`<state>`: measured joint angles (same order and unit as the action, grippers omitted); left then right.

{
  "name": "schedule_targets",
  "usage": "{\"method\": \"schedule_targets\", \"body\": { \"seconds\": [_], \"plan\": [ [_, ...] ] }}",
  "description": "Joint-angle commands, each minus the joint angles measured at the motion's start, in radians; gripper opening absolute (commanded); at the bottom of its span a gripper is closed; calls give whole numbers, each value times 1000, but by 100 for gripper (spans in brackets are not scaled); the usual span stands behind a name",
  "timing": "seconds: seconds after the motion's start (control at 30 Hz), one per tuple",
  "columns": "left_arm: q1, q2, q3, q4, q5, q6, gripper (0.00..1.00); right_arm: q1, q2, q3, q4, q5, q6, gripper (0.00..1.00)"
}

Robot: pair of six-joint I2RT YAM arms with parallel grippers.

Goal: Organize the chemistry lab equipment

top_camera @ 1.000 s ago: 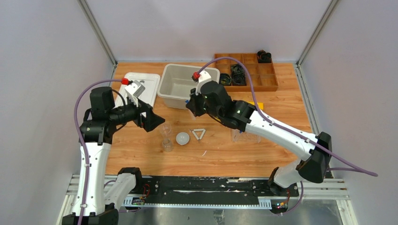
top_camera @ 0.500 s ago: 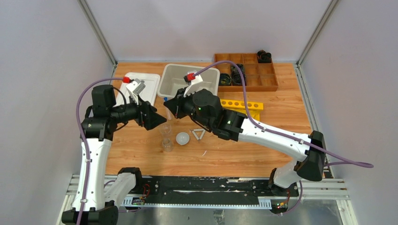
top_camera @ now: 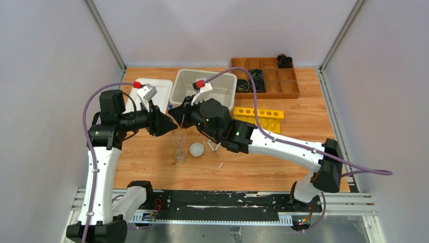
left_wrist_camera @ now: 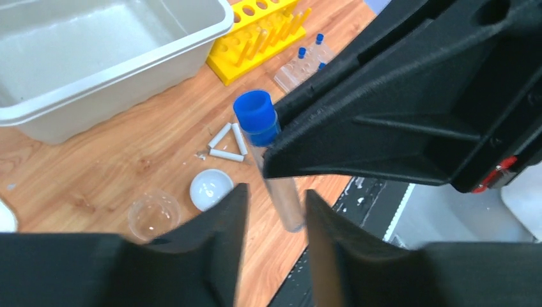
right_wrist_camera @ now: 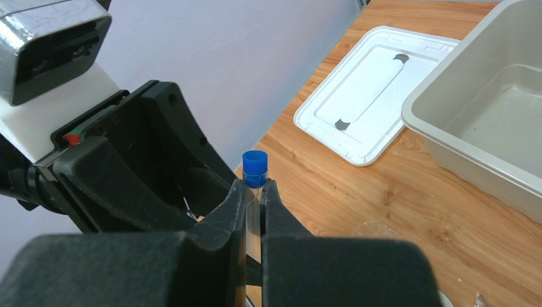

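The blue-capped clear tube (right_wrist_camera: 254, 211) is pinched between the two fingers of my right pincer (right_wrist_camera: 254, 190). They are drawn narrow on the glass just under the blue cap, and the cap end stands uppermost, clear of my fingertips. The tube hangs in the air over the left middle of the table (top_camera: 283, 157) and rests on nothing.

My left pincer (left_wrist_camera: 275, 197) faces it from the other side with its fingers spread apart. In the left wrist view the lower part of the tube shows in the gap between them, and I cannot tell whether either finger touches the glass. From above, my two pincers meet tip to tip just in front of the grey bin (top_camera: 226, 92).

On the wood below the tube lies the white round dish (left_wrist_camera: 211, 188). The white triangle frame (left_wrist_camera: 227, 142) lies near it, just to its right as seen from above. In the top view two small clear glass beakers (top_camera: 179, 156) stand just left of the dish, one behind the other.

Beyond the triangle is a yellow rack (left_wrist_camera: 262, 32) with a row of holes. More blue-capped tubes (left_wrist_camera: 307, 59) lie beside it. A white lid (right_wrist_camera: 377, 89) lies flat to the left of the bin. At the far right of the table sits a wooden divided tray (top_camera: 283, 88), with dark things in some of its compartments.
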<state>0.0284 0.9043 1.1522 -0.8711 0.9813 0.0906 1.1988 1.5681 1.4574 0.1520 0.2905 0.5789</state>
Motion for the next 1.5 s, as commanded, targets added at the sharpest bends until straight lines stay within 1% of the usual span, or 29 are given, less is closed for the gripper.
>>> {"method": "schedule_targets", "body": {
  "seconds": [0.0, 0.03, 0.07, 0.1, 0.17, 0.23, 0.27, 0.33, 0.4, 0.5, 0.6, 0.77, 1.03, 1.07, 1.1, 1.13, 1.17, 1.2, 1.23, 1.27, 1.3, 1.33, 1.37, 1.47],
  "plan": [
    [-3, -4, 7, 0, 5, 24, 30, 19, -17, -3, 80, 42, 13, 0],
    [-3, -1, 6, 1, -1, 26, 22, 19, -16, 1, 76, 40, 10, 0],
    [-4, 1, 6, 1, -3, 27, 17, 19, -15, 6, 68, 39, 11, 2],
    [-4, 2, 6, 1, -9, 31, 12, 18, -12, 13, 56, 41, 11, 9],
    [-4, -1, 9, 1, -20, 44, 5, 15, -1, 54, -23, 47, 8, 29],
    [-4, -15, 6, 2, -35, 68, 3, -2, 27, 132, -158, 17, 5, 55],
    [-4, -23, 3, 1, -42, 85, 2, -15, 46, 182, -238, -9, 7, 63],
    [-4, -35, -5, 3, -54, 109, 1, -38, 80, 263, -358, -73, 0, 70],
    [-4, -40, -11, 0, -64, 122, 1, -51, 101, 313, -429, -118, -19, 72],
    [-5, -37, -18, -5, -62, 144, 0, -64, 138, 380, -498, -166, -42, 72],
    [-5, -41, -22, -5, -62, 156, 0, -74, 168, 427, -534, -219, -46, 67],
    [-7, -53, -24, -15, -63, 171, 0, -80, 196, 463, -543, -266, -55, 59],
    [-8, -61, -33, -35, -60, 196, 0, -95, 214, 482, -565, -275, -62, 36],
    [-8, -62, -35, -35, -61, 195, 0, -97, 216, 485, -570, -275, -69, 31],
    [-8, -63, -35, -35, -63, 191, 0, -97, 218, 489, -577, -274, -75, 23],
    [-8, -63, -34, -35, -67, 187, 4, -99, 215, 488, -585, -275, -83, 15],
    [-8, -62, -33, -35, -76, 178, 19, -101, 209, 482, -592, -270, -89, 6],
    [-8, -60, -31, -36, -83, 171, 37, -103, 197, 470, -595, -262, -100, 0],
    [-7, -59, -28, -37, -89, 166, 53, -103, 178, 451, -600, -240, -114, 0],
    [-9, -58, -25, -37, -99, 163, 71, -105, 153, 424, -605, -207, -136, 0],
    [-8, -58, -21, -38, -108, 161, 87, -105, 119, 391, -611, -166, -161, 0],
    [-8, -58, -14, -37, -123, 156, 98, -107, 81, 325, -613, -116, -186, 0],
    [-7, -57, -8, -37, -139, 150, 100, -112, 32, 266, -613, -71, -205, 0],
    [-7, -50, 6, -37, -183, 138, 100, -140, -123, 77, -619, 68, -256, 0]
  ]
}}
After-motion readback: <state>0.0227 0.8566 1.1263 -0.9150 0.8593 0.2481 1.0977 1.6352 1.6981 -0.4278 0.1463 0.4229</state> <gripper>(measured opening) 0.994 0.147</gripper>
